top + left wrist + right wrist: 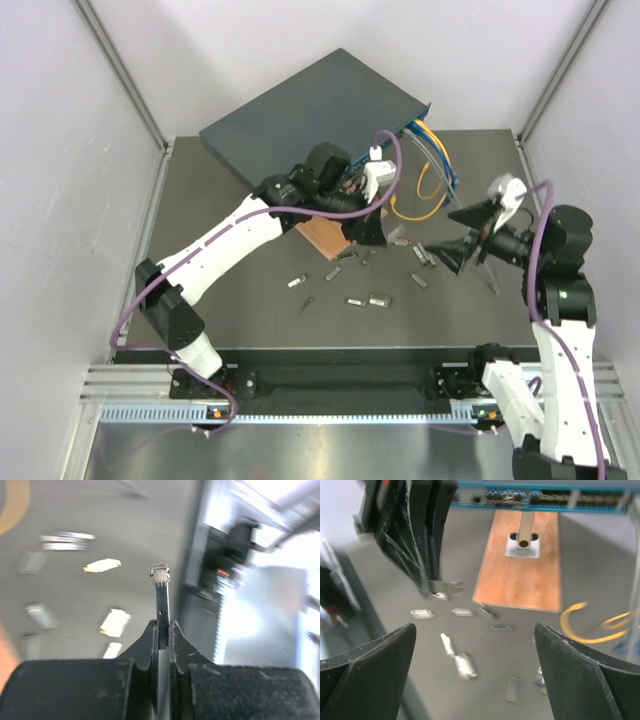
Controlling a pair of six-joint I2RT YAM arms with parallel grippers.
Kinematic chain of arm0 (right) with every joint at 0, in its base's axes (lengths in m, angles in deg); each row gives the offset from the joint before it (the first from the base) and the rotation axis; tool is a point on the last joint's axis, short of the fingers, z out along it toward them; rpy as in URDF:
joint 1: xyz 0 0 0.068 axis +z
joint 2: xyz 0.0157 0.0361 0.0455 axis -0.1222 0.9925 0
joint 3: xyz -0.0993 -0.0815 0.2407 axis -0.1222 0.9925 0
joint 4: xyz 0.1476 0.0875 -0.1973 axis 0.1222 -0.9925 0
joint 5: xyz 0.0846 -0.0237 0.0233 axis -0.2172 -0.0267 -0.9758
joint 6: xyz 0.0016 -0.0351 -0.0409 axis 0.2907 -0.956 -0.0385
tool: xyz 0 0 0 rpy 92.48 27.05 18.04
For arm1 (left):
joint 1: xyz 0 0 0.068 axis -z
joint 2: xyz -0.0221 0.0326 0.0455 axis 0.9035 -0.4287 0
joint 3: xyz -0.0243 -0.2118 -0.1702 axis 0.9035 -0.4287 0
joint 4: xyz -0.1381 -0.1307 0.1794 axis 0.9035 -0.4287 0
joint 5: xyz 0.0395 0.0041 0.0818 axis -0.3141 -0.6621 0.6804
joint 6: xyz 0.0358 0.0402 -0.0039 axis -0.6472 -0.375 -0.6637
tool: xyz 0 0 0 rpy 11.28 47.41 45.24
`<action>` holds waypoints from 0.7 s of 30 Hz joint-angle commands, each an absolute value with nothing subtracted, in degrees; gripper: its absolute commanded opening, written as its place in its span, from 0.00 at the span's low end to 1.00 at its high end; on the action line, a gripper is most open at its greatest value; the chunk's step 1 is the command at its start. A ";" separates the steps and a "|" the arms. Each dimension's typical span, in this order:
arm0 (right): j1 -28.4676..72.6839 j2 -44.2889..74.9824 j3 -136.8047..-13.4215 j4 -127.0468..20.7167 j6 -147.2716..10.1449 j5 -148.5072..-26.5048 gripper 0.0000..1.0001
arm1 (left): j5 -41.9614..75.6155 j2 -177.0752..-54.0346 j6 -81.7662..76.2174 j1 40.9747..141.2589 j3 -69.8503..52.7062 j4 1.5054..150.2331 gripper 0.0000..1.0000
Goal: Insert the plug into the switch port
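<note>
While the left gripper [162,626] pinches a thin metal-tipped plug [161,592] over the middle of the table [250,320], the right gripper [475,628] hangs to its right, jaws spread wide. The switch [310,110] lies at the far side, with a wooden board [520,575] just near it and loose plugs [378,299] scattered nearer.

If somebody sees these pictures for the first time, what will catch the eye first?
The left gripper, near the table's centre, is shut on a thin plug with a metal tip. Behind it the big dark switch lies askew, yellow cables at its right end. The right gripper stands wide open.
</note>
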State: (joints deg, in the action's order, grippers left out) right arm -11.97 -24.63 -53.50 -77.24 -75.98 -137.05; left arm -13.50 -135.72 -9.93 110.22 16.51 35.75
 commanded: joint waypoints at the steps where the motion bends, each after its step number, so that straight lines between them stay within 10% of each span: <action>1: -12.21 -28.28 -57.31 -89.45 -106.53 -141.91 1.00 | -29.30 -132.00 -10.40 111.37 14.37 33.51 0.00; 12: -8.78 -23.81 -65.66 -134.21 -172.91 -148.95 0.67 | -37.84 -131.90 -6.45 112.52 7.50 34.12 0.00; 21: 6.94 -21.52 -65.05 -124.13 -161.90 -138.50 0.57 | -41.00 -133.93 -1.44 112.69 4.69 38.25 0.00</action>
State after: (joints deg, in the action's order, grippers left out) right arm 3.22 -21.40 -64.08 -126.87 -164.00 -141.18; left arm -37.63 -133.64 -3.24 112.47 5.12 34.15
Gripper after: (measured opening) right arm 0.574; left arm 0.071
